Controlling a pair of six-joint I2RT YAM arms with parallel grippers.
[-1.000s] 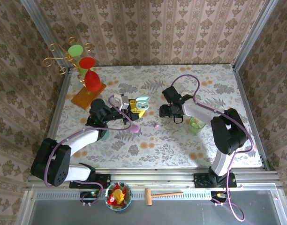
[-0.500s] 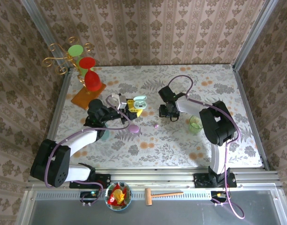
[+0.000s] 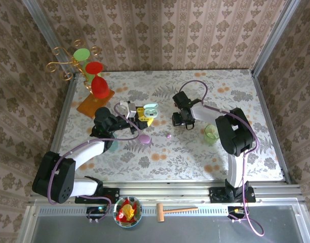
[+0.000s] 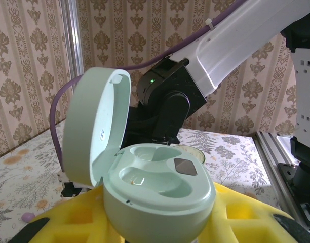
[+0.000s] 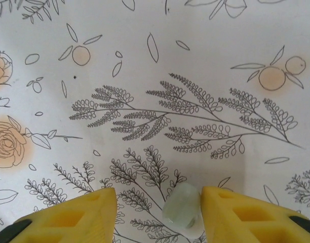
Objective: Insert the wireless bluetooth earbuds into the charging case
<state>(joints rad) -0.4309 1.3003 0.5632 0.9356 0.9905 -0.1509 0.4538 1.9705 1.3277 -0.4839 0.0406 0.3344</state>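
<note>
Right gripper (image 5: pixel 159 197), lower centre of wrist view, had narrowed to half-open around the pale mint pea-sized plastic earbud (image 5: pixel 181 210), touching one finger yet ungripped on the table (image 5: pixel 145 76), so pickup seemed near; left gripper (image 4: pixel 155 225) clasped the open mint-green oval charging case (image 4: pixel 160 187).

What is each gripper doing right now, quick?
Left gripper: closed on the open mint charging case.
Right gripper: open around a pale earbud, not yet gripped.
</note>
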